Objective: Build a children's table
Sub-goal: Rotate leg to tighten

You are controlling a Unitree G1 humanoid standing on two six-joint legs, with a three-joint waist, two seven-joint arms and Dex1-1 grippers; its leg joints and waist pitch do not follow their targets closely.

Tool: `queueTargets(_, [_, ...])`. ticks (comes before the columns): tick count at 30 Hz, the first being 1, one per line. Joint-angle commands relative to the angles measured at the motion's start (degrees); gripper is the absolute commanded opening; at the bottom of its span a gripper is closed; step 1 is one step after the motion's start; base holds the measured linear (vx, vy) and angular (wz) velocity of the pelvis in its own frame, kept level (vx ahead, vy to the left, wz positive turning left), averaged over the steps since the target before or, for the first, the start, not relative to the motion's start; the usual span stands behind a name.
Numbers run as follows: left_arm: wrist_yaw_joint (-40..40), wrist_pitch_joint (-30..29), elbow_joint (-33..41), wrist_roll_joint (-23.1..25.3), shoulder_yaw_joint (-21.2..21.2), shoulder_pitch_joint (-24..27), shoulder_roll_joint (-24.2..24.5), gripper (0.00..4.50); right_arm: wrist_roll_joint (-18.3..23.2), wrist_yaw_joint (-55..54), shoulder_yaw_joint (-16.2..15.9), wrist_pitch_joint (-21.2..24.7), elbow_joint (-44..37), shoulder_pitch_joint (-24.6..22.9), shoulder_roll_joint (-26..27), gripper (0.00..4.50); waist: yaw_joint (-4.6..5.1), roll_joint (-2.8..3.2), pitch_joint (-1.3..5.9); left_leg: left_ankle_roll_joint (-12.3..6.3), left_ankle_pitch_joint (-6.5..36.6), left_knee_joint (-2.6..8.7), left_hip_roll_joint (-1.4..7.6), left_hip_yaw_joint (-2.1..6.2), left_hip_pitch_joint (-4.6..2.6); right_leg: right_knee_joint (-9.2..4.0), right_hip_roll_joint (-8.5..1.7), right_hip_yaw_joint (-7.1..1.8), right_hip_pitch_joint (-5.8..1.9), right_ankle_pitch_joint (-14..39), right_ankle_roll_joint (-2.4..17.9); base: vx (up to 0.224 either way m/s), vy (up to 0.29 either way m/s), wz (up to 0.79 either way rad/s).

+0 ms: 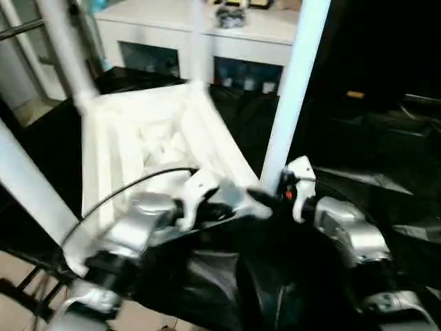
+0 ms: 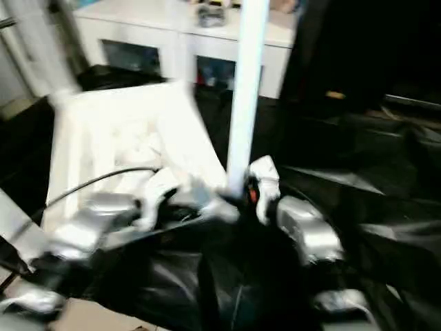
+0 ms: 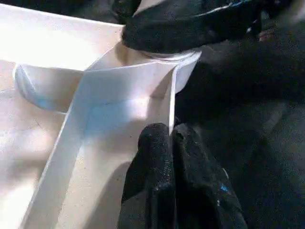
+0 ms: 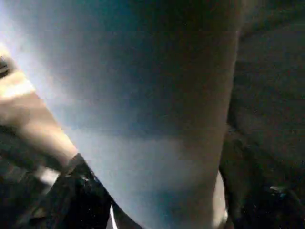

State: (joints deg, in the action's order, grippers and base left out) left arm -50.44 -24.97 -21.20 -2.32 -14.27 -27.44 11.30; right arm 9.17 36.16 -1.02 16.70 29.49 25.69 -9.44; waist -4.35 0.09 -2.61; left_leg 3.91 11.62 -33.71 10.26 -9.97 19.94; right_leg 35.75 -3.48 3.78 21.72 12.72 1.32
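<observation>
Children's table [image 1: 148, 148], upside down on the black-draped work table [image 1: 386, 145], its legs pointing up. Left gripper [image 3: 172, 143], fingers pressed together, pinches the top's rim beside the near corner socket. Right gripper [image 1: 286, 196] clasps the near leg [image 1: 293, 89] at its base. Risk: a tilted leg could jam or pop out of its socket.

My left arm [image 1: 131, 238] reaches forward and inward across my front, its silver forearm angled toward the middle. My left gripper [image 3: 172, 143] has its two black fingers pressed together, tips side by side with no gap. My right arm [image 1: 351, 238] comes in from the other side, forearm bent toward the centre. My right gripper [image 1: 279, 195] has its fingers [image 4: 78, 191] closed around the leg. Both grippers sit close together, nearly meeting.
</observation>
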Motion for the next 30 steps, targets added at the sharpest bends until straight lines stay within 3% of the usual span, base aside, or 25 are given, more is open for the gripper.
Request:
queueTargets(1, [3.4,0.3,0.8,-0.9,1.2,-2.3,-3.0,0.00,-1.8,-3.3,-3.4,4.0,4.6,-1.8,3.6,2.61,-0.18,-0.39,2.46,-0.68,11.5,4.35,2.98,1.24,-0.18,-6.16,-5.57,-3.43,-1.97,19.9,8.8,0.000,0.000,0.00])
queueTargets(3, [4.8,0.3,0.9,-0.5,0.9,-2.4,-4.3,0.00,-2.6,-6.8,-3.1,2.8,5.9,-1.3,5.4,2.61,-0.14,-0.31,2.54,-0.94,10.3,4.42,3.01,1.29,0.08,-6.05,-5.53,-3.41,-2.04,18.7,8.8,0.000,0.000,0.00])
queueTargets(5, [4.2,0.3,1.7,-0.4,0.0,-1.9,-4.9,0.00,-2.3,-7.7,-2.7,1.3,6.8,-0.6,7.0,3.17,0.01,-0.23,2.50,-0.99,10.4,4.49,3.07,1.28,0.15,-5.99,-5.50,-3.39,-1.91,17.7,9.0,0.000,0.000,0.00])
queueTargets(8, [2.2,0.1,3.2,-0.9,-1.2,-1.0,-4.4,0.00,-0.5,-5.0,-2.0,1.4,6.6,0.0,7.7,3.32,0.20,-0.11,2.54,-1.29,10.9,4.53,3.10,1.28,0.20,-5.85,-5.36,-3.40,-1.97,16.0,9.6,0.000,0.000,0.00])
queueTargets(12, [-1.8,0.4,4.7,-1.9,-2.1,0.0,-1.4,0.00,-1.6,-0.9,-3.8,0.0,4.6,-0.2,4.7,3.71,0.49,-0.16,2.63,-1.91,10.1,4.54,3.13,1.39,0.50,-5.55,-5.47,-3.36,-2.28,13.7,10.0,0.000,0.000,0.00])
queueTargets(15, [-3.7,0.5,5.1,-2.0,-2.4,0.2,-0.2,0.00,-1.1,2.3,-4.3,-0.2,4.0,-0.1,3.1,3.71,0.59,-0.02,2.85,-2.64,8.2,4.28,3.17,1.28,0.50,-5.17,-5.37,-3.36,-2.34,9.9,11.1,0.000,0.000,0.00])
queueTargets(16, [-5.7,0.7,5.4,-2.2,-2.6,0.3,1.1,0.00,-1.1,5.3,-4.9,-0.8,3.5,-0.1,1.2,3.71,0.52,-0.05,3.06,-3.38,5.9,4.06,3.17,1.20,0.45,-4.67,-5.26,-3.29,-2.48,5.1,12.4,0.000,0.000,0.00])
queueTargets(18, [-8.2,1.0,5.7,-2.4,-2.9,0.4,2.8,0.00,-0.5,9.5,-5.4,-1.2,2.4,-0.4,-1.0,3.71,0.40,-0.04,3.25,-4.59,4.0,3.85,3.13,1.12,0.43,-4.28,-5.15,-3.17,-2.71,0.7,13.5,0.000,0.000,0.00])
queueTargets(21, [-11.4,1.0,6.2,-2.9,-3.4,0.6,4.9,0.00,0.8,15.5,-5.6,-1.2,0.3,-1.0,-3.6,3.71,0.37,-0.11,3.28,-5.95,3.4,3.68,3.16,1.04,0.40,-3.92,-5.22,-3.17,-2.87,-2.6,15.0,0.000,0.000,0.00])
queueTargets(26, [-15.8,1.5,6.8,-3.7,-3.9,1.1,8.1,0.00,5.1,27.7,-7.3,3.9,-5.6,-2.8,-8.8,3.71,-0.48,0.12,3.08,-6.38,4.3,3.74,3.54,1.00,0.12,-4.03,-5.03,-3.01,-2.80,-1.4,15.4,0.000,0.000,0.00])
queueTargets(30, [-17.1,1.3,7.3,-4.2,-4.0,1.4,8.8,0.00,5.7,30.9,-8.3,4.9,-6.7,-3.2,-10.4,3.55,-1.06,0.01,3.10,-5.37,5.0,3.69,3.59,0.87,0.08,-4.01,-5.30,-3.06,-2.60,0.2,15.4,0.000,0.000,0.00])
